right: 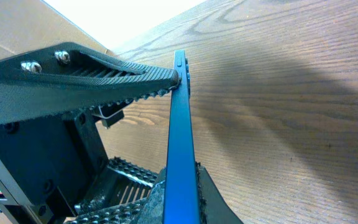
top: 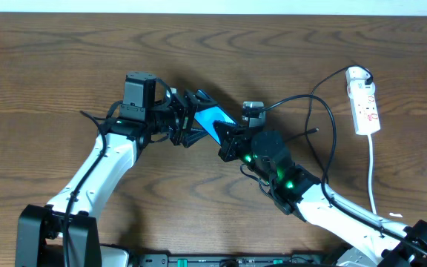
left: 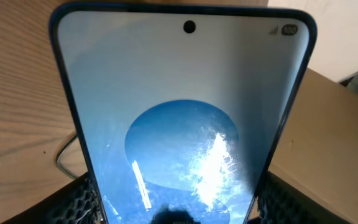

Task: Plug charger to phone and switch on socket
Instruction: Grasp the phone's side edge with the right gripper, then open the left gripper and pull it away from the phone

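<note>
The phone (top: 212,119) is held above the middle of the table, its blue screen up. My left gripper (top: 191,122) is opening around its side edges from the left. The phone's screen fills the left wrist view (left: 185,124), with the left gripper's (left: 176,202) pads at the bottom corners. My right gripper (top: 228,142) is shut on the phone's other end; the right wrist view shows it (right: 182,193) clamping the edge-on phone (right: 180,137). The socket (top: 365,104) lies at the far right. The charger cable (top: 325,85) curves from it; its free end (top: 316,131) lies loose right of the right gripper.
A white cord (top: 373,170) runs from the socket toward the table's front edge. A black cable loop (top: 333,141) arcs over the right arm. The left gripper's toothed finger (right: 73,62) fills the upper left of the right wrist view.
</note>
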Available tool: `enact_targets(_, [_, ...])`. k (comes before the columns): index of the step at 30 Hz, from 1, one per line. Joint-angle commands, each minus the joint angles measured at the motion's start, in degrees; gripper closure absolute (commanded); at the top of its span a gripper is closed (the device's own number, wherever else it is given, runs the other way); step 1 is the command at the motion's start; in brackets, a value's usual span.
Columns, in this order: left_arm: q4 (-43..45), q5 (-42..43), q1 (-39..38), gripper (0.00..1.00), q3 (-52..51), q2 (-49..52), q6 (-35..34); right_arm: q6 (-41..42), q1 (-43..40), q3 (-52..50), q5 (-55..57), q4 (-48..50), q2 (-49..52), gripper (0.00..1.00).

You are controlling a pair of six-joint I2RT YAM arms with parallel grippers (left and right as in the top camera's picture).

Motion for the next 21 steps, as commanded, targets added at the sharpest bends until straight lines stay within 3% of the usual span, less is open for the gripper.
enact_targets(1, [0.5,3.1,-0.5,0.11,0.0,-0.9,0.5,1.5,0.8,1.2,-2.4,1.1,-0.4,0.99])
enact_targets(3, [0.5,3.1,-0.5,0.00,0.0,-0.9,0.5,1.5,0.8,1.2,-2.4,0.9,-0.4,0.99])
enact_targets(21, [1.2,3.9,-0.4,0.02,0.0,-0.9,0.4,1.3,-0.6,1.2,2.2,-2.0,-0.4,0.99])
